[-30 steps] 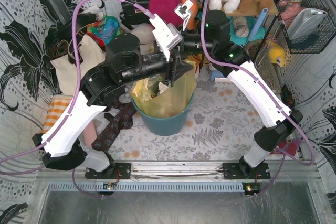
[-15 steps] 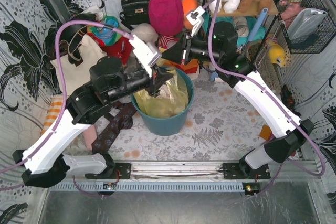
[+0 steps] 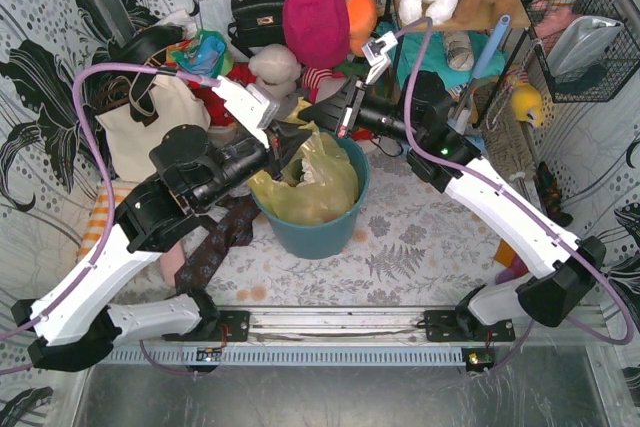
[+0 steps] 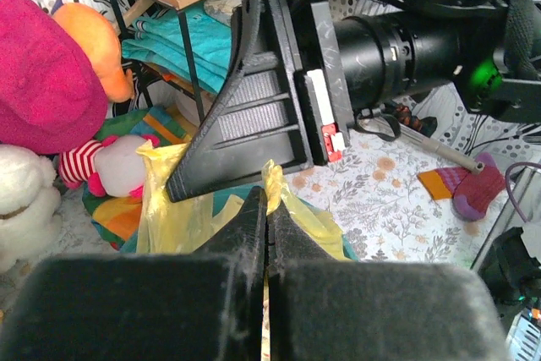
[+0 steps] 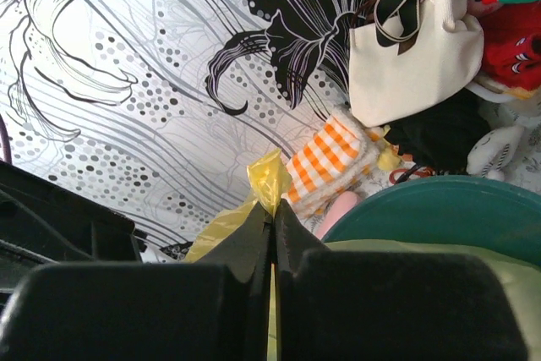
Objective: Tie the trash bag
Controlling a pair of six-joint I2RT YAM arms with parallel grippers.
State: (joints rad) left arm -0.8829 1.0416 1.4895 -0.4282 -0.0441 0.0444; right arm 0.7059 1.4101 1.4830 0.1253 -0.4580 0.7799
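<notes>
The trash bag (image 3: 308,179) is thin yellow-green plastic with white paper inside. It sits in a teal bin (image 3: 322,230) at the middle of the table. My left gripper (image 3: 296,141) is shut on a gathered corner of the bag's rim; the plastic (image 4: 275,177) sticks out past its tips (image 4: 268,194). My right gripper (image 3: 308,118) is shut on another corner of the bag (image 5: 270,177), its tips (image 5: 272,209) pinching the yellow plastic. The two grippers sit close together above the bin's far rim, the right one just behind the left.
A cream tote bag (image 3: 145,132) lies at the left, with a checked orange cloth (image 3: 105,217) and dark patterned cloth (image 3: 215,247) near the left arm. Plush toys, a magenta bag (image 3: 315,17) and a black handbag (image 3: 255,12) crowd the back. A wire basket (image 3: 590,42) hangs at the right.
The left arm has moved a little to the left and its gripper has shut on the bag corner. The left gripper dropped lower over the bin's left rim; the right gripper barely moved.
</notes>
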